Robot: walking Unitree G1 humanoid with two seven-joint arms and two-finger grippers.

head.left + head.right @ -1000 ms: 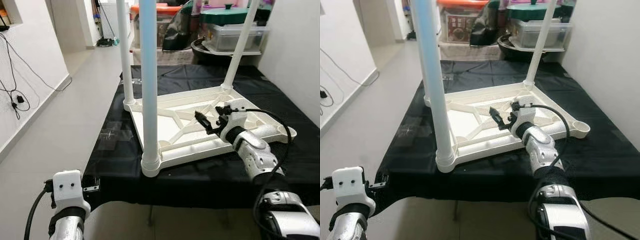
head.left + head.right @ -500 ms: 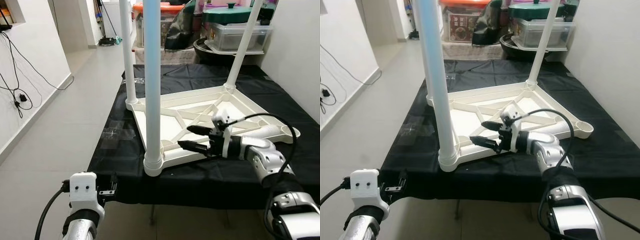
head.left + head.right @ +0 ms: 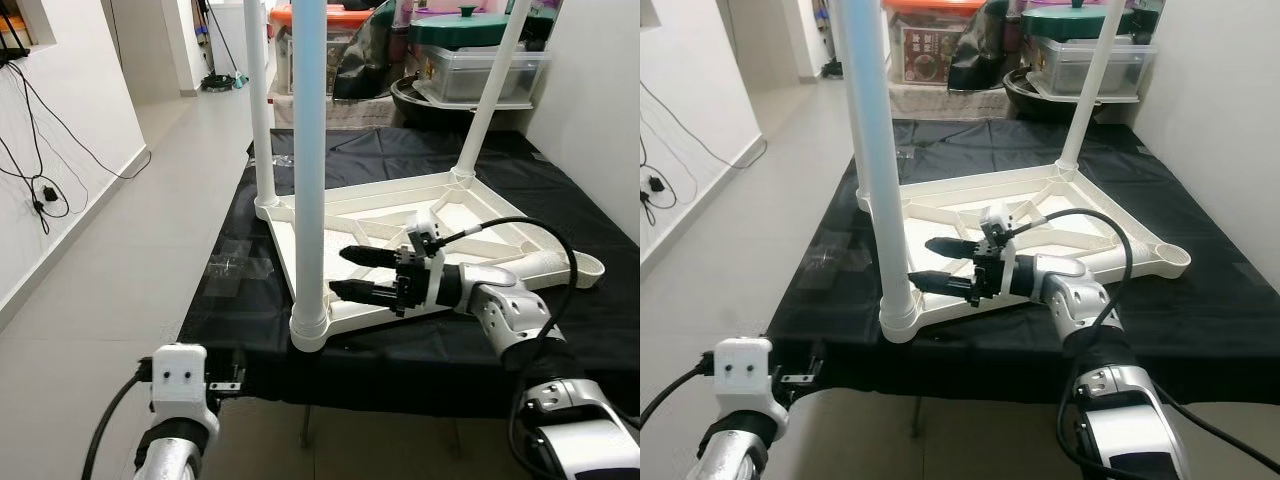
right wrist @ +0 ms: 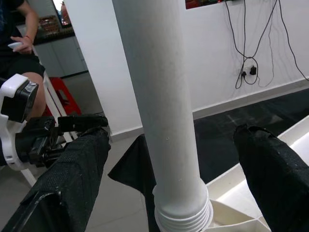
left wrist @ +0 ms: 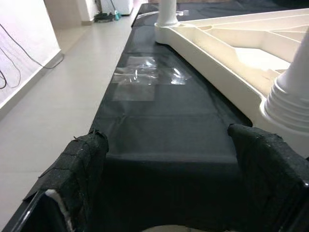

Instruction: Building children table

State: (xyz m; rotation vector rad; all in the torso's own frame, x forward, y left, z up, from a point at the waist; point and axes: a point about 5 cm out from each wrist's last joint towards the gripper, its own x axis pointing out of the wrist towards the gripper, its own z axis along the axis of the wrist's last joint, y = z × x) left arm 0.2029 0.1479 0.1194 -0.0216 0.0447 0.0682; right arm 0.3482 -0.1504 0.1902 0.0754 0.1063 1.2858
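A white plastic children's table (image 3: 385,225) lies upside down on a black cloth (image 3: 250,300). Three white legs stand up from it. The near-left leg (image 3: 309,180) sits in its corner collar (image 3: 306,330), and the near-right corner socket (image 3: 590,268) is bare. My right gripper (image 3: 340,272) reaches left over the frame, open, its fingertips just short of the near-left leg. In the right wrist view that leg (image 4: 164,96) stands between the two fingers (image 4: 72,169). My left gripper (image 5: 174,159) hangs open and holds nothing, low in front of the cloth's front edge (image 3: 228,385).
Storage boxes and lidded tubs (image 3: 470,55) stand behind the table. A white wall (image 3: 600,120) is close on the right. Open floor (image 3: 120,250) runs along the left, with cables (image 3: 40,190) on the wall. A person (image 4: 19,29) sits off to the left.
My right gripper has turned and swung left across the table frame, from the middle towards the near-left leg. The camera has shifted a little; the left arm has moved slightly.
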